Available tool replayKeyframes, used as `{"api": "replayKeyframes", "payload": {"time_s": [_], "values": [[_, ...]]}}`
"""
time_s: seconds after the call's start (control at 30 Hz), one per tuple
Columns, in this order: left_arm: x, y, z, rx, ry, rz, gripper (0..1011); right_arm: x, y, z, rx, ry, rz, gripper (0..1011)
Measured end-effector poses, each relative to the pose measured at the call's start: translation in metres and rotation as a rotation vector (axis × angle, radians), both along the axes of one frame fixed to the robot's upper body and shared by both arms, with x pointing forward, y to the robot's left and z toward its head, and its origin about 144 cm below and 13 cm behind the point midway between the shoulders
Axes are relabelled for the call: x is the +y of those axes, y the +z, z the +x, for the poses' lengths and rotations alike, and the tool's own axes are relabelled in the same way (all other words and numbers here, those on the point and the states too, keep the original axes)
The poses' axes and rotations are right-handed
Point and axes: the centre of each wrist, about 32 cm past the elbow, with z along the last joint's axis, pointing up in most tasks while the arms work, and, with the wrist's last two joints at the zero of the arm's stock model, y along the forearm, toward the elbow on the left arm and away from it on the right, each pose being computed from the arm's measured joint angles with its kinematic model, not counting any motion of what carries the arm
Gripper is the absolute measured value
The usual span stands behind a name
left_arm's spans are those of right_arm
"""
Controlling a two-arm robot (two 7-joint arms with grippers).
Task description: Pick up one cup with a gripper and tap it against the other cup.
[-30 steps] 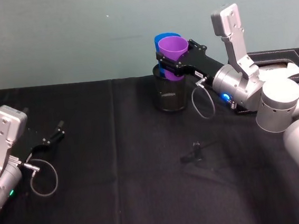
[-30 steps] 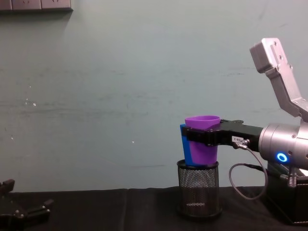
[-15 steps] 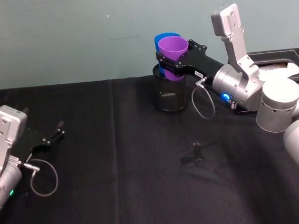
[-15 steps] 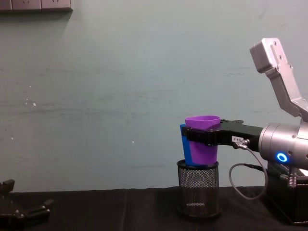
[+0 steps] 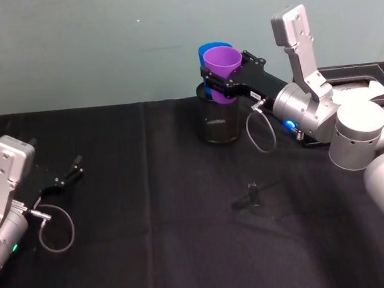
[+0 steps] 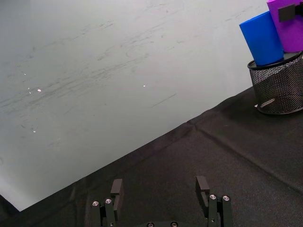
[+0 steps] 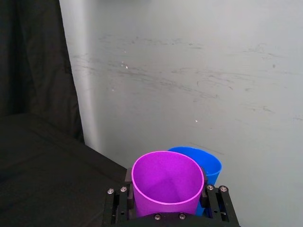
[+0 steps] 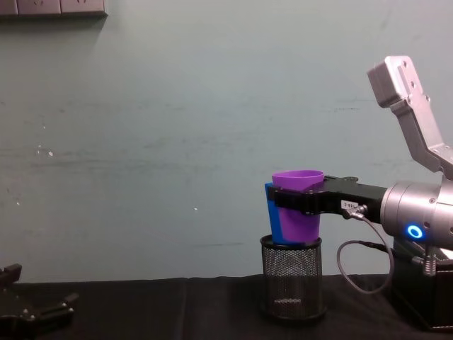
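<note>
Cloth [image 5: 155, 256], black, meets scuffed teal wall [image 5: 101, 44]; right hand [image 5: 219, 81] grips purple cup [image 5: 223, 61].

Right arm reaches forward with its tool [image 5: 220, 80] clamped; left tool [image 6: 159, 184] sits low, jaws spread.

Right gripper [image 5: 216, 80] — black, flat jaws, small white label [image 8: 350, 205] on side, silver screw heads [image 7: 209, 188] at finger bases. Behind claw: silver-grey wrist [image 5: 305, 116], blue ring light [image 8: 414, 231], looped grey cable [image 5: 261, 132], boxy silver bracket [image 5: 295, 35] with screw holes. Left gripper [image 6: 159, 185] — black, two square-tipped fingers [image 6: 117, 187], same screws. Behind claw: silver-grey link [image 5: 3, 196], green light [image 5: 14, 248], thin grey cable loop [image 5: 54, 229].
</note>
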Motion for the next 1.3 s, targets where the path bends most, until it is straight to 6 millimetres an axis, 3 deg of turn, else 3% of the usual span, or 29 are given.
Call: {"api": "replayKeyframes", "payload": {"time_s": [1.3], "values": [[0.0000,0.0000,0.0000,0.000,0.000,0.000,1000,0.0000,0.0000,0.0000,0.000,0.000,0.000,749]]}}
